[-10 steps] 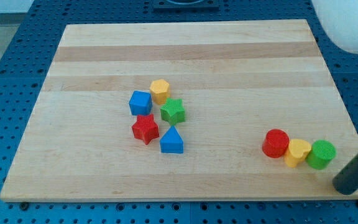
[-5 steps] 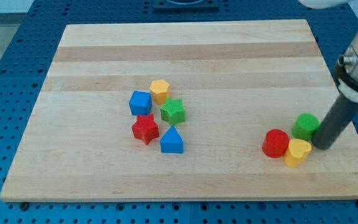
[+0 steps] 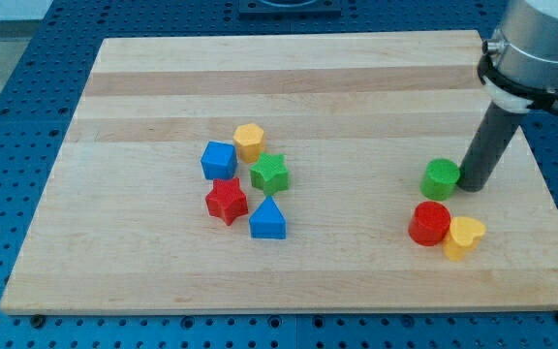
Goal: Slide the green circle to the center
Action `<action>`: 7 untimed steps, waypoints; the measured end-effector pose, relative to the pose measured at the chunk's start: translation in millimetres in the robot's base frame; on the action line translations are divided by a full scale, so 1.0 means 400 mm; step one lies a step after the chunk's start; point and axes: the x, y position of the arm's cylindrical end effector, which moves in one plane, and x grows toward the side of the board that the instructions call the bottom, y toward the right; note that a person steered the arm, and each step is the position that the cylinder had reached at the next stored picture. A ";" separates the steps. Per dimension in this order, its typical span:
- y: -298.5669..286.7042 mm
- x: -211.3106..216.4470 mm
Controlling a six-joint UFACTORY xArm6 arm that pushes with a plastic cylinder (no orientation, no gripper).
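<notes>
While the rod stands at the view's right, my tip (image 3: 472, 184) sits on the counter (image 3: 289, 78) right against the green circle (image 3: 441, 178), at about 3 o'clock from it — touching or all but touching its side. There is no claw on this arm to be wide, narrow or holding anything; it ends only in the straight dark rod, coming down from the grey cuff at the view's top right.

The green circle lies in the right part of the counter, well apart from the middle. At roughly 6 o'clock from it, close by, stands the red cylinder (image 3: 430, 223), and just beside that, at its 4 o'clock and touching it, is the yellow heart-shaped block (image 3: 464, 237).

Left of the counter's middle sits a tight cluster of five blocks. The green star (image 3: 270, 174) is at the cluster's right side. From that star, the yellow hexagon-like block (image 3: 249, 142) is at 11 o'clock, the blue cube (image 3: 219, 160) at about 10 o'clock, the red star (image 3: 227, 201) at 8 o'clock, and the blue triangular block (image 3: 267, 219) at 6 o'clock. These five are near or touching one another — exact contact is hard to tell. The green circle is at about 3 o'clock from this cluster, well apart.
</notes>
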 end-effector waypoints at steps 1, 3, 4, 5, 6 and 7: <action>-0.016 0.047; -0.111 0.058; -0.136 0.053; -0.106 0.013; -0.086 -0.036; -0.086 -0.082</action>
